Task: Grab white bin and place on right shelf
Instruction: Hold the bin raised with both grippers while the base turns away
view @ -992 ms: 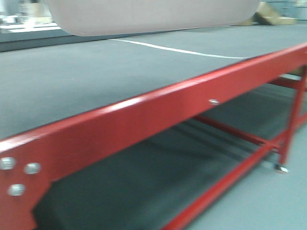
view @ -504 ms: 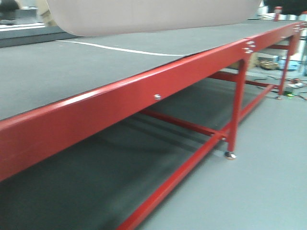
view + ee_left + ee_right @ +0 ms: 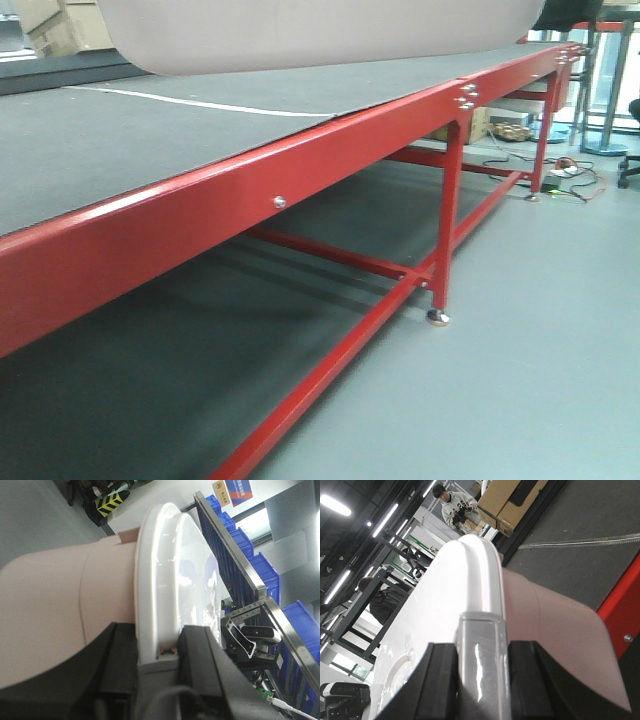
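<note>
The white bin (image 3: 320,35) hangs at the top of the front view, above the red-framed table; only its pale pinkish underside shows there. In the left wrist view the white bin (image 3: 60,605) has its white lid (image 3: 170,570) on, and my left gripper (image 3: 167,647) is shut on the lid's rim at the grey handle end. In the right wrist view my right gripper (image 3: 482,667) is shut on the grey handle (image 3: 480,650) at the bin's (image 3: 555,625) other end. The right shelf is out of view in the front view.
The red-framed table (image 3: 200,215) with a dark grey top runs from near left to far right, with legs (image 3: 445,220) and low crossbars. A steel rack rail (image 3: 230,540) fronts blue bins (image 3: 267,575). Cardboard boxes (image 3: 512,500) and a person (image 3: 452,505) stand beyond.
The front view has swung to the right along the red table: its leg and screw have slid leftwards in the frame. The bin stays at the top, held at both ends.
</note>
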